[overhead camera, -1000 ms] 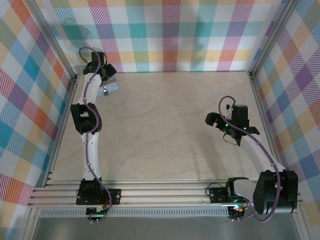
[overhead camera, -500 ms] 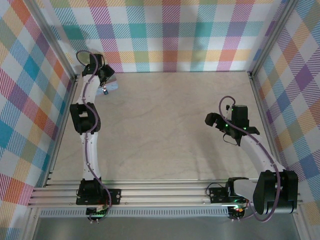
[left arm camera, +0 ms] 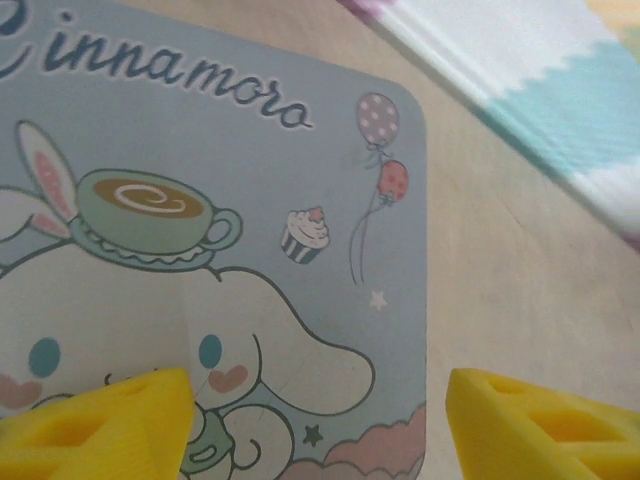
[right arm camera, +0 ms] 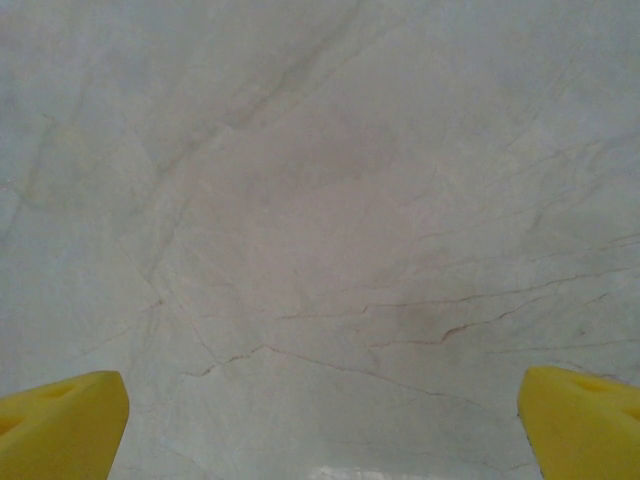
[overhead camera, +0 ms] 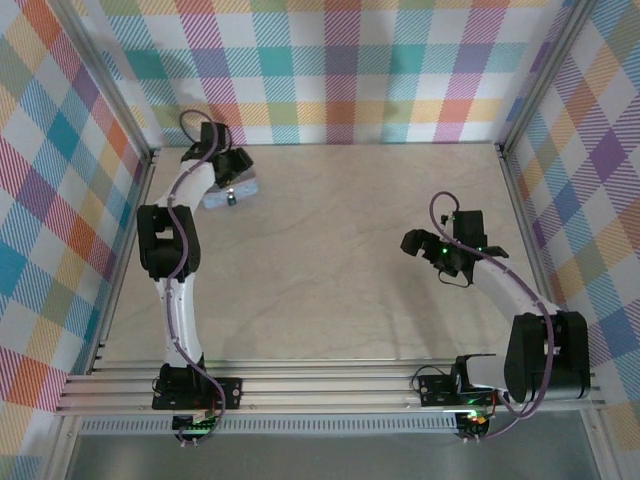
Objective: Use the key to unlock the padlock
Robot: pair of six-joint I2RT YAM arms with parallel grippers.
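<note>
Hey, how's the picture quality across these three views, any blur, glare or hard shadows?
Top external: even light, only faint soft shadows, sharp overall, though the tin is tiny. Left wrist: the tin's print is crisp, and the yellow fingers are blurred up close. Right wrist: the table is flatly lit and a little soft, with no harsh glare.

pale blue cartoon tin (left arm camera: 250,190), plaid walls (overhead camera: 350,60)

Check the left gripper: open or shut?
Open. On the left gripper, the yellow fingers stand wide apart, with the tin showing between them.
</note>
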